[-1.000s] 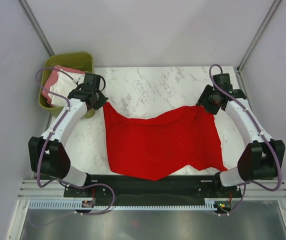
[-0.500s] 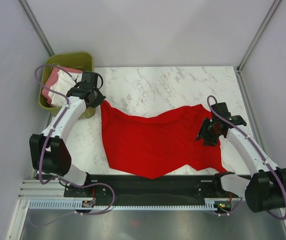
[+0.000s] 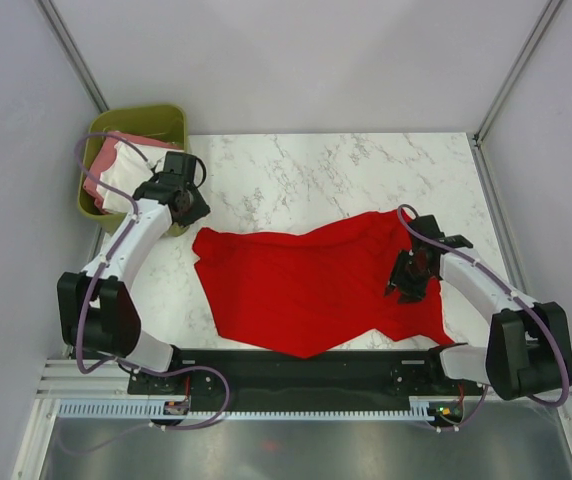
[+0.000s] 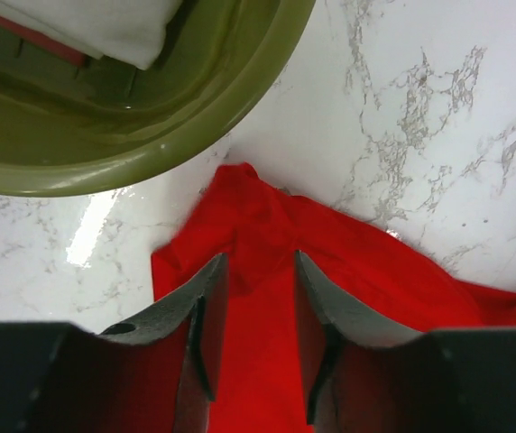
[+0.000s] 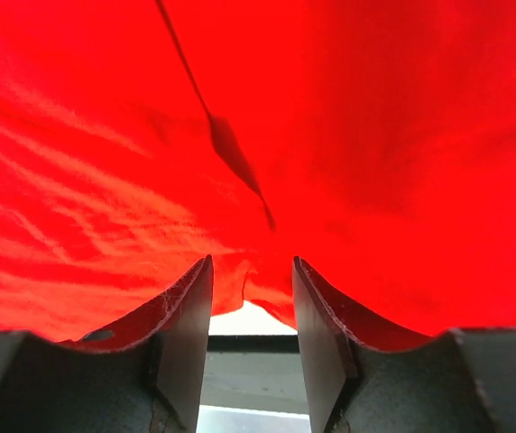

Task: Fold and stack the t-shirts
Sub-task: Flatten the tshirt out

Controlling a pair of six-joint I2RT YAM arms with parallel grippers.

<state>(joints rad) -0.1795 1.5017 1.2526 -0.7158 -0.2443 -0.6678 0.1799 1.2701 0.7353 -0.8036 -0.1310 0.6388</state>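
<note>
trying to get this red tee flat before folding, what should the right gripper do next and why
Probably close the right gripper on the bright red cotton t-shirt right in front of it, to tug that side flat. Its jaws stand apart close to the cloth, the shirt lies rumpled on the white marble table, and the left gripper is open over the far-left corner, holding nothing.

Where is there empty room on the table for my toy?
The back of the table is bare, from the green bin across to its right edge, behind the red shirt. A strip is free left of the shirt. The front is crowded: the shirt covers it, with the left gripper and right gripper at its ends.
</note>
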